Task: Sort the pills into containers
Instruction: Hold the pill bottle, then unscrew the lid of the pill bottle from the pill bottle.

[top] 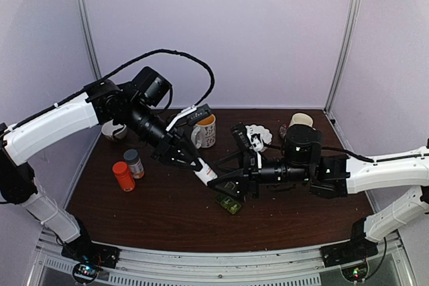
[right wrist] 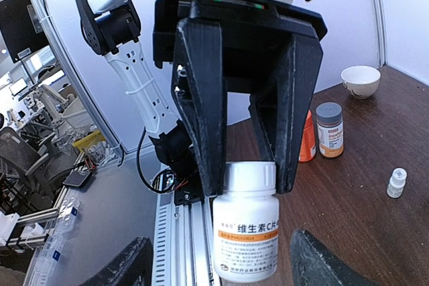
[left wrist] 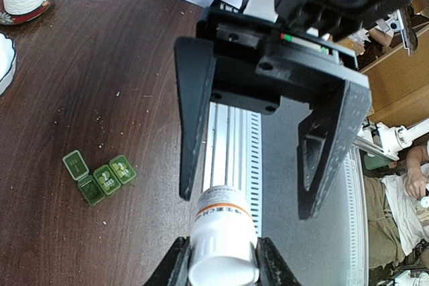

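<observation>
I'm on the opening step, as I judge it: the white bottle (right wrist: 245, 226) hangs in the air between my two arms, over the middle of the table (left wrist: 100, 85), and its cap is on. My left pincer (left wrist: 222, 249) is clamped onto the cap end, narrow and firm. My right pincer (right wrist: 224, 249) faces it from the other side with its fingers spread wide around the bottle's body, one on each side. One tip is just beside the label and the other stands apart from it, so it holds nothing.

No pill has reached a compartment that I can see, so the sorting itself isn't begun. Next, my right pincer needs to close squarely on the body, low on the label. Then one wrist turns against the other to break the cap loose. I should keep the bottle from tipping mouth-down, or the pills could scatter across the table.

The pill box (left wrist: 100, 177) lies flat on the table, nearer than the bottle and just under my right pincer in the overhead view. It is small and dark green, with three square compartments in a row. The end one has its lid flipped open, and the other two lids are shut and carry pale markings. I can't tell whether the open cell has anything in it.

An orange bottle (top: 123, 176) and a grey-capped bottle (top: 134, 163) stand together well off to the left
</observation>
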`<act>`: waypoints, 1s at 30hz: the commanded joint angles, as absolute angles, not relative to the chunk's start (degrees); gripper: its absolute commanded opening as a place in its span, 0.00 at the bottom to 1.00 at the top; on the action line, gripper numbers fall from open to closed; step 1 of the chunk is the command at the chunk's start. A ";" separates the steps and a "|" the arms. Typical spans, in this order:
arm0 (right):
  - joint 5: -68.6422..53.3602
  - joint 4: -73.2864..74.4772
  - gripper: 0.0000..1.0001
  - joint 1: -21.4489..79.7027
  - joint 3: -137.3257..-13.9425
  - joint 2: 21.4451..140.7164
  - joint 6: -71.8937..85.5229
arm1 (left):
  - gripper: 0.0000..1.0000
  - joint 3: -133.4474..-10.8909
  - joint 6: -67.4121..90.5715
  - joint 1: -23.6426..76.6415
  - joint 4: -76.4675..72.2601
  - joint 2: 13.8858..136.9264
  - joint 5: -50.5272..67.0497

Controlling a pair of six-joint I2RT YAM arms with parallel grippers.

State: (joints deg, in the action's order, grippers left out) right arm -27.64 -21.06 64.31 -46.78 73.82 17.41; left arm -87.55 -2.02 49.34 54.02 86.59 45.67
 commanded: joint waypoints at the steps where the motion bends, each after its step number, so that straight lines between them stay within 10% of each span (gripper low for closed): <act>1: -28.92 -20.66 0.69 64.71 -49.11 75.77 17.05 | 0.25 -89.79 -3.69 49.48 51.98 86.13 47.72; 21: -21.68 -18.79 0.12 65.55 -50.75 77.93 15.05 | 0.24 -88.36 1.56 49.44 47.65 86.88 45.67; 30: 8.83 -8.94 0.00 71.08 -51.88 75.77 4.06 | 0.26 -83.97 23.81 49.16 37.91 89.07 45.05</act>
State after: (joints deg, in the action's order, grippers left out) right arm -9.23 -12.82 68.69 -50.37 77.10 10.02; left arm -86.78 11.29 48.95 48.53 87.59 44.29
